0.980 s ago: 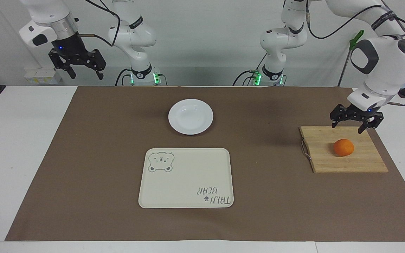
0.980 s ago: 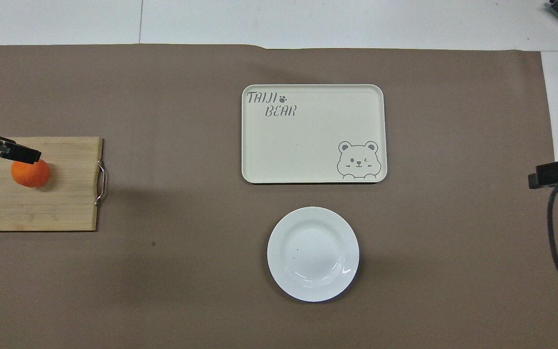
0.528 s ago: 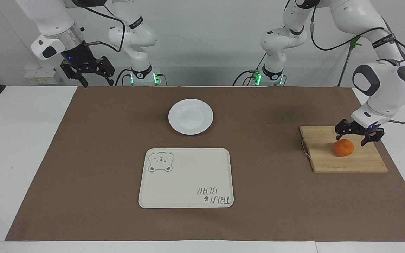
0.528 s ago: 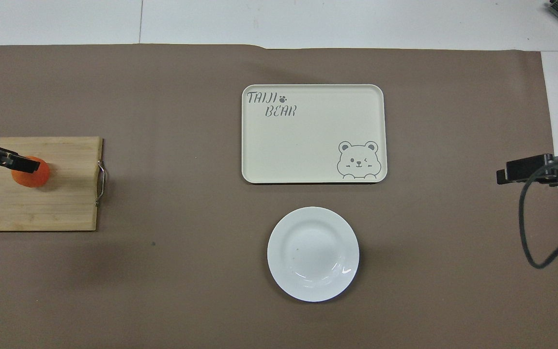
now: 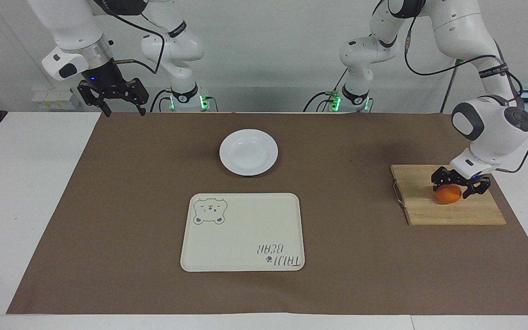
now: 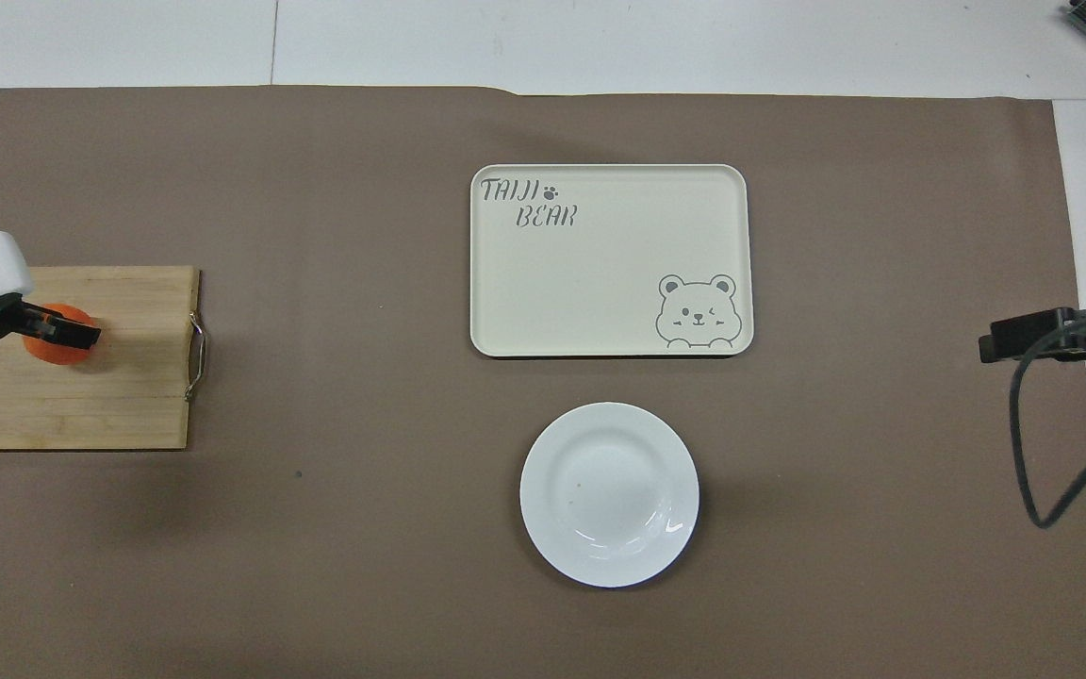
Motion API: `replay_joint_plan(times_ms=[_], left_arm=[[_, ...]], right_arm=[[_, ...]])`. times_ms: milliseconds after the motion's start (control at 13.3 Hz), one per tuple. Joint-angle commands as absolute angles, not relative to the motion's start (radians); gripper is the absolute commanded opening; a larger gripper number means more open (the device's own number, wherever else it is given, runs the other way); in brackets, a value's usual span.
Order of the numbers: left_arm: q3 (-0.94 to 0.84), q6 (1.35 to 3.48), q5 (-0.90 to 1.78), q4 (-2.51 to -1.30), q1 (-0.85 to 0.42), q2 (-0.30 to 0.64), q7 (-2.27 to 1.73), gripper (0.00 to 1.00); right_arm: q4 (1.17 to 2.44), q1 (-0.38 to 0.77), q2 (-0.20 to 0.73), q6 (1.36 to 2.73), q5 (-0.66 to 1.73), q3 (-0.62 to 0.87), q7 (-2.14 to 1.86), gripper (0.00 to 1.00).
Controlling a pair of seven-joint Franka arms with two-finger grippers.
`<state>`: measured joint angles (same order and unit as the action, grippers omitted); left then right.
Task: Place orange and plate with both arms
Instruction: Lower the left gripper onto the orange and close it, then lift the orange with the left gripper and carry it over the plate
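The orange [image 5: 448,195] lies on a wooden cutting board [image 5: 452,213] toward the left arm's end of the table. My left gripper [image 5: 452,189] is low over it, open, with a finger on each side of the orange. In the overhead view the gripper [image 6: 60,330] covers part of the orange [image 6: 51,349]. The white plate [image 5: 248,151] sits empty on the brown mat, nearer to the robots than the tray; it also shows in the overhead view [image 6: 609,493]. My right gripper [image 5: 124,111] is open and empty, raised over the mat's edge at the right arm's end.
A cream bear-print tray [image 5: 242,232] lies empty mid-table, farther from the robots than the plate; it also shows in the overhead view [image 6: 609,259]. The cutting board [image 6: 100,396] has a metal handle on its edge facing the tray. A brown mat covers most of the table.
My left gripper has come down from above the board to straddle the orange. My right gripper has dropped lower and moved slightly inward over the mat.
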<state>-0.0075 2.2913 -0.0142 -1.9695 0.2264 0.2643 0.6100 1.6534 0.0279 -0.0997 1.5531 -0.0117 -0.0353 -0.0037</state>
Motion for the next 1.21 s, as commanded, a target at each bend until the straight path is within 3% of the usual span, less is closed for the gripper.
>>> replay_joint_plan(times_ms=[0,75,151,528,1131], left_arm=[[-0.012,2.319,-0.017,-2.009,0.253,0.249,0.617,0.68],[-0.011,2.307,-0.017,-2.01,0.258,0.247,0.617,0.25],[-0.012,2.283,-0.017,-2.003,0.267,0.247,0.612,0.02],[-0.023,2.232,-0.018,-1.979,0.165,0.18,0.603,0.0],[-0.025,2.154,-0.017,-2.0,-0.318,0.121,0.39,0.0]], right_arm=[[1.612,0.048,-0.112,1.49,-0.09,-0.032,-0.02,1.0],[1.603,0.045,-0.11,1.468,-0.075,-0.032,-0.018,1.0],[1.601,0.044,-0.112,1.462,-0.066,-0.034,-0.014,1.0],[1.602,0.041,-0.118,1.466,-0.012,-0.037,0.011,1.0],[1.601,0.031,-0.118,1.463,-0.015,-0.048,0.011,1.0]])
